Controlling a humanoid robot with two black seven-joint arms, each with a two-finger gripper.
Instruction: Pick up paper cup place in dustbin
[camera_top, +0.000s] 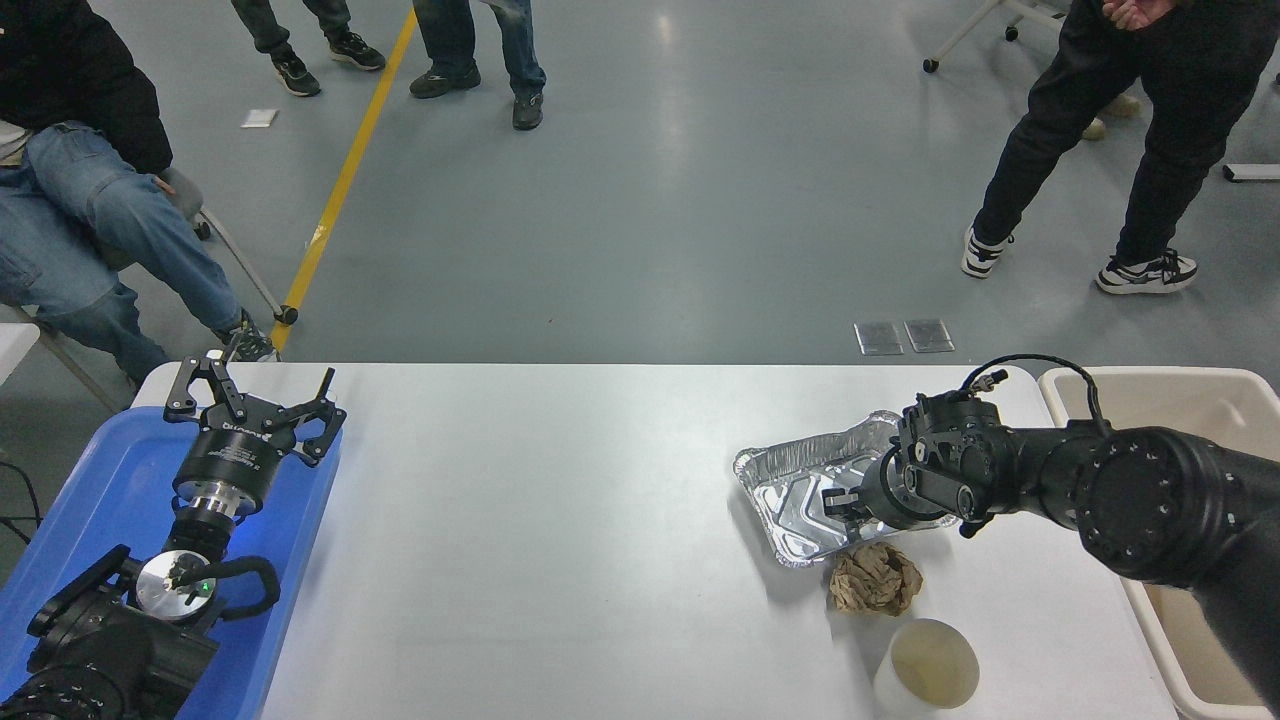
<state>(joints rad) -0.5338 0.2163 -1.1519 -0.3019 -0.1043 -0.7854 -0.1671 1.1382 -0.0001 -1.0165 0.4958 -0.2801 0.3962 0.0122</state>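
Note:
The paper cup (930, 670), white with a cream inside, stands upright near the table's front edge at the right. The beige dustbin (1230, 415) stands at the table's right end, partly hidden by my right arm. My right gripper (838, 505) points nearly straight down and hovers low over a silver foil tray, well behind the cup and apart from it. It holds nothing that I can see. My left gripper (250, 405) is parked open and empty over the blue tray at the lower left.
The silver foil tray (790, 480) lies under the right gripper. A crumpled brown paper ball (875, 580) sits between the foil tray and the cup. A blue tray (100, 500) lies at the left. People stand and sit beyond the table's far side.

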